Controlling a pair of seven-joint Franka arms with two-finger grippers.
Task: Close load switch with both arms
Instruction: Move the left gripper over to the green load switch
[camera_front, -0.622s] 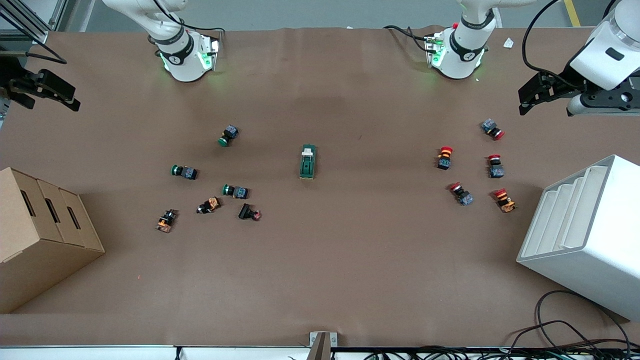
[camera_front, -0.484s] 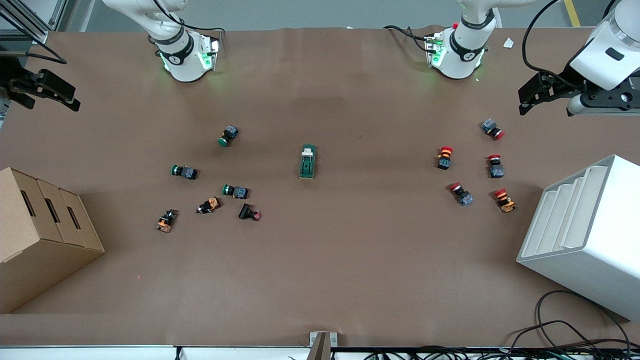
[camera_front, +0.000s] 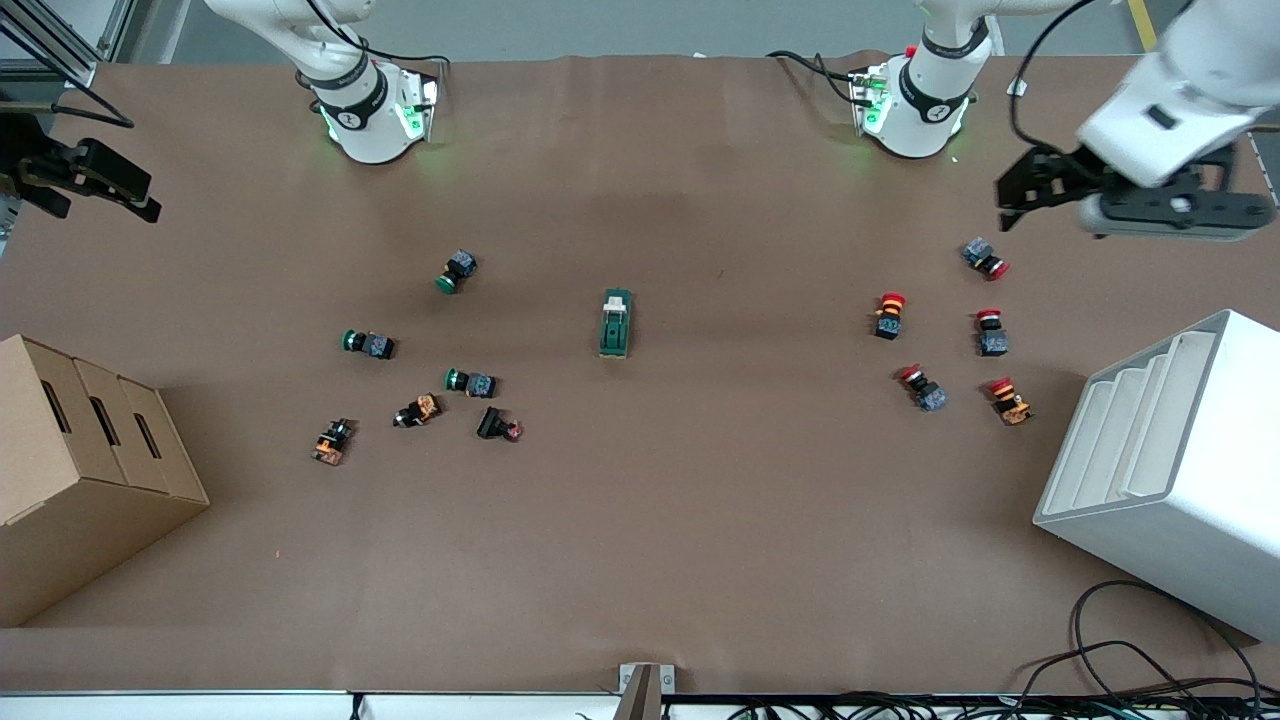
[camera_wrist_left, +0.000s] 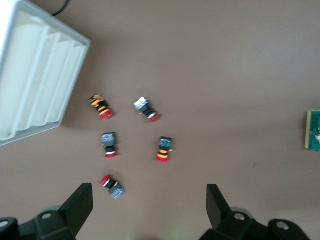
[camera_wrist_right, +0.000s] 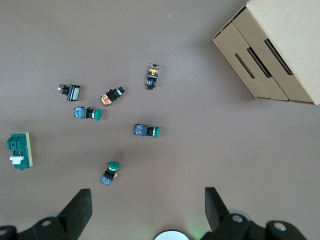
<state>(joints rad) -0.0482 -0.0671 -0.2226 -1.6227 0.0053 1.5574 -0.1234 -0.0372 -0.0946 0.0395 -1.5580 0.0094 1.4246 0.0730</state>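
Risk of knocking red push-buttons (camera_front: 985, 258) while sweeping the spread left gripper (camera_front: 1010, 192) toward the load switch (camera_front: 616, 323); right gripper (camera_front: 110, 190) spread, waiting at the counter (camera_front: 700, 500) edge.

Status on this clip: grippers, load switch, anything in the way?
Left gripper open, over the red buttons. Right gripper open, at its table end. Load switch mid-table, untouched, nothing around it.

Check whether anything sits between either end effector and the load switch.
Nothing visible blocks either. The load switch lies alone mid-table; the open left end effector and open right end effector are at the table's ends, with button clusters nearby.
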